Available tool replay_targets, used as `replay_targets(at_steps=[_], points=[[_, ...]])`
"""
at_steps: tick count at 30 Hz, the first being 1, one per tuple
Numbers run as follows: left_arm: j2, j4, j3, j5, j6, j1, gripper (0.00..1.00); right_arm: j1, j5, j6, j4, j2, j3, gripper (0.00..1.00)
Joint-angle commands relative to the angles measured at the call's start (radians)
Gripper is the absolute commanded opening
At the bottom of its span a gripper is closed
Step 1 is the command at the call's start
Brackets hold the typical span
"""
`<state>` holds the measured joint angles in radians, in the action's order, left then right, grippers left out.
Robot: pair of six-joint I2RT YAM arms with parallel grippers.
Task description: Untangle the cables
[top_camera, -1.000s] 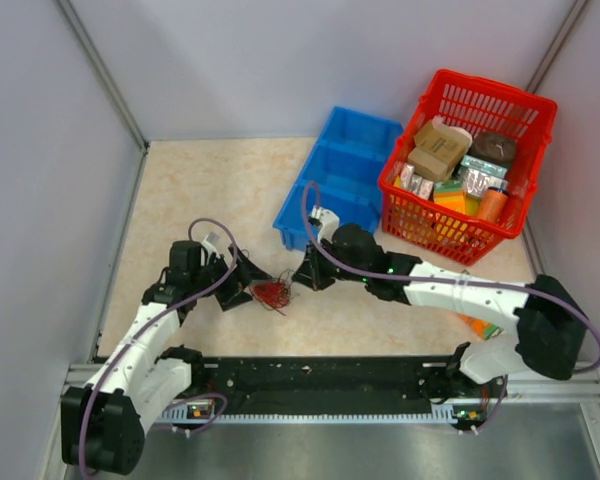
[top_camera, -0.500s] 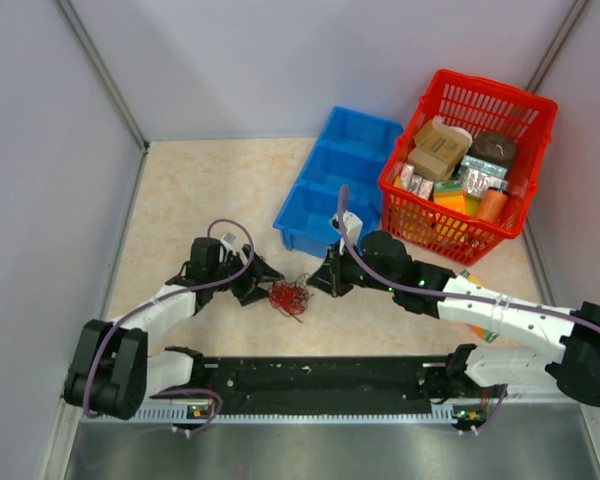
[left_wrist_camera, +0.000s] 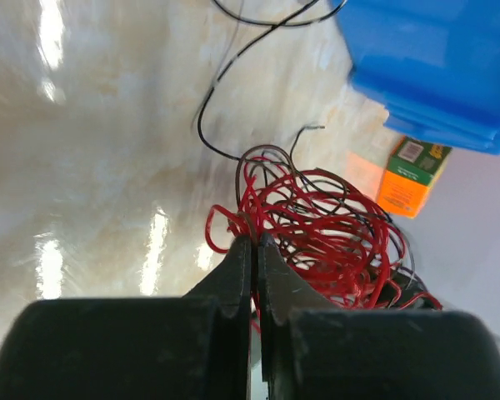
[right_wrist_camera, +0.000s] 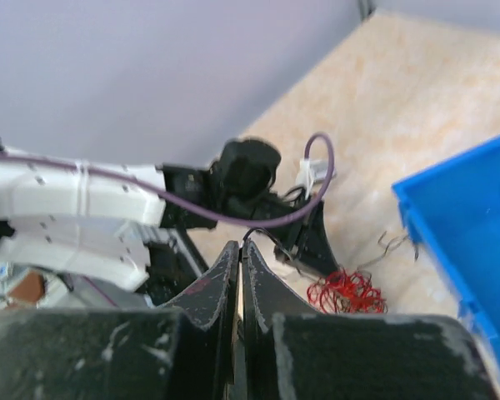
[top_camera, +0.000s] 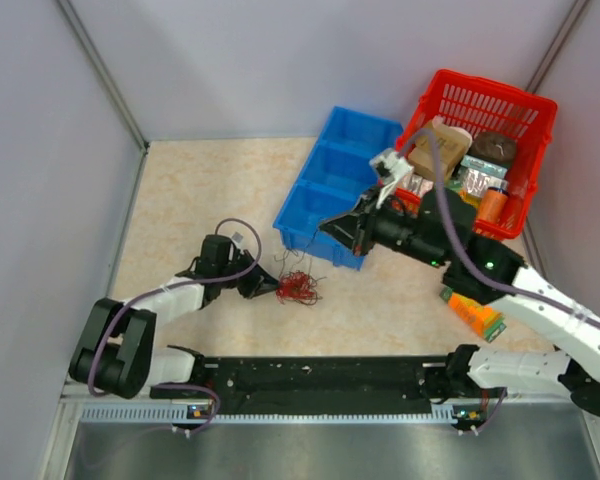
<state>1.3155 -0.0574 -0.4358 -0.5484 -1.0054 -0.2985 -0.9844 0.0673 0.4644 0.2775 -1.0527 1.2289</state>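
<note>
Judging by the cables (top_camera: 298, 288), bunched as one red-and-dark knot at lower centre of the top view, little is untangled. A red loop is pinched by the left gripper (left_wrist_camera: 252, 243); the right gripper (right_wrist_camera: 240, 246) is seen closed, holding a thin dark cable pulled up from the knot.

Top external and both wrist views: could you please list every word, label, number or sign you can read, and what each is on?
No text is readable in any view.
On the orange and green box: a pale label on its green end, too blurred to read.
On the packets in the red basket: print too small to read.
On the cables and the blue bin: no markings visible.
</note>
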Motion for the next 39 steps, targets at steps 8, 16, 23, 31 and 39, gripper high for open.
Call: replay_targets(at_steps=[8, 16, 23, 31, 39], points=[[-0.136, 0.247, -0.072, 0.222, 0.139, 0.042, 0.0, -0.007, -0.259, -0.21, 0.129, 0.187, 0.342, 0.0], [-0.185, 0.381, -0.116, 0.311, 0.2, 0.09, 0.0, -0.007, -0.377, -0.326, 0.167, 0.203, 0.481, 0.0], [-0.236, 0.429, -0.138, 0.332, 0.258, 0.171, 0.0, -0.008, -0.377, -0.405, 0.18, 0.223, 0.541, 0.0], [-0.277, 0.488, -0.19, 0.344, 0.333, 0.292, 0.0, -0.008, -0.412, -0.429, 0.186, 0.226, 0.529, 0.0], [-0.318, 0.531, -0.27, 0.257, 0.41, 0.371, 0.26, -0.007, -0.437, -0.403, 0.169, 0.26, 0.425, 0.0]])
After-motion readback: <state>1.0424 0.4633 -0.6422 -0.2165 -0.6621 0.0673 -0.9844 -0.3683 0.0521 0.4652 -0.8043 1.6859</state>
